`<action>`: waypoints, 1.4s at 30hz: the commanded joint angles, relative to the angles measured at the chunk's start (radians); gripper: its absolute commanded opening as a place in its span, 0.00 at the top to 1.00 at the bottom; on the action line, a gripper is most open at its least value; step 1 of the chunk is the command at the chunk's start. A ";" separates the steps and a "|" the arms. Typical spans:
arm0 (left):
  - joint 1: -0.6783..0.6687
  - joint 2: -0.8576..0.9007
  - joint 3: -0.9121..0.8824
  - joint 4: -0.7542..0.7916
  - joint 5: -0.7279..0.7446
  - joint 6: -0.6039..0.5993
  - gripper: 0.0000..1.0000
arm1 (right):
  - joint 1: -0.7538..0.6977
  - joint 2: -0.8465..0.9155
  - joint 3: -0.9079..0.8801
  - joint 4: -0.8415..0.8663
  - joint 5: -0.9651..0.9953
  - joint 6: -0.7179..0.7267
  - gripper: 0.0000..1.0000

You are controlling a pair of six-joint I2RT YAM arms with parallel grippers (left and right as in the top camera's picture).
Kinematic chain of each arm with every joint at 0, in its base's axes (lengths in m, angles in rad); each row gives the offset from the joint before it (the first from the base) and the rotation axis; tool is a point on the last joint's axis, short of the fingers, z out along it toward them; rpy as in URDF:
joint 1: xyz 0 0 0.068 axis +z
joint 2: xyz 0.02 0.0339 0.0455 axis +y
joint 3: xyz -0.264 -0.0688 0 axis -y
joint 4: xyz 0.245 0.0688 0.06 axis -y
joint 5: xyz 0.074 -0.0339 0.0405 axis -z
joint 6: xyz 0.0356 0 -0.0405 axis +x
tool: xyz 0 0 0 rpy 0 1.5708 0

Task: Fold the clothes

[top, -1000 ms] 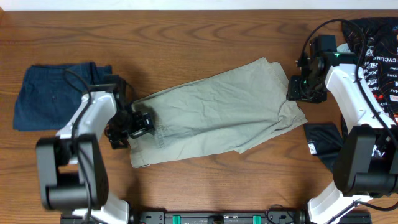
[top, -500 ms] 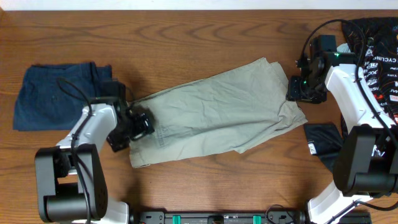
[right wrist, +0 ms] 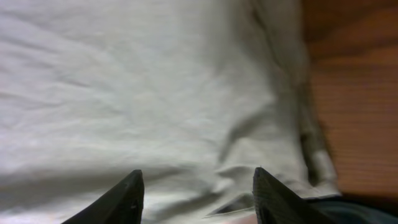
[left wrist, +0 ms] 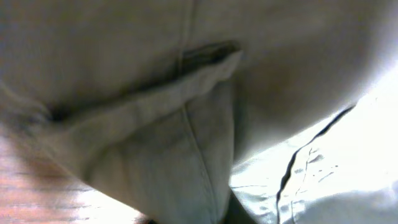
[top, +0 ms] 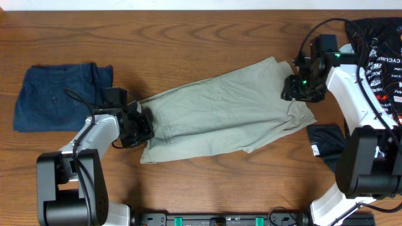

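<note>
The clothes, khaki-beige shorts (top: pixel 226 110), lie slanted across the middle of the table, waistband at the left and leg hems at the right. My left gripper (top: pixel 139 127) sits at the waistband's left edge, shut on a bunched fold of the cloth. In the left wrist view that fold of the shorts (left wrist: pixel 155 124) fills the frame and hides the fingers. My right gripper (top: pixel 295 88) hovers over the upper right leg hem. Its dark fingertips (right wrist: pixel 132 190) stand apart above the wrinkled cloth (right wrist: pixel 155 81), with the gripper (right wrist: pixel 196 186) open and holding nothing.
Folded navy-blue shorts (top: pixel 56 97) lie at the far left. A black printed garment (top: pixel 383 56) is piled at the right edge, and a dark item (top: pixel 326 147) lies below the khaki hem. Bare wooden table (top: pixel 188 31) stretches along the back.
My left gripper slid right onto the waistband and shut on it, bunching the left edge. My right gripper shifted slightly left over the hem and its jaws widened.
</note>
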 commanded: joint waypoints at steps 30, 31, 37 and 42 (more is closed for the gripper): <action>-0.007 -0.170 0.525 -0.549 0.076 0.034 0.94 | 0.593 0.105 -0.345 0.503 -0.256 0.145 0.66; -0.007 -0.171 0.534 -0.544 0.105 0.034 0.94 | 0.620 0.122 -0.345 0.523 -0.260 0.150 0.66; -0.008 -0.180 0.589 -0.523 0.239 -0.011 0.94 | 0.739 0.208 -0.344 0.666 -0.264 0.183 0.66; -0.007 -0.182 0.589 -0.524 0.274 -0.011 0.94 | 0.726 0.207 -0.320 0.671 -0.227 0.172 0.64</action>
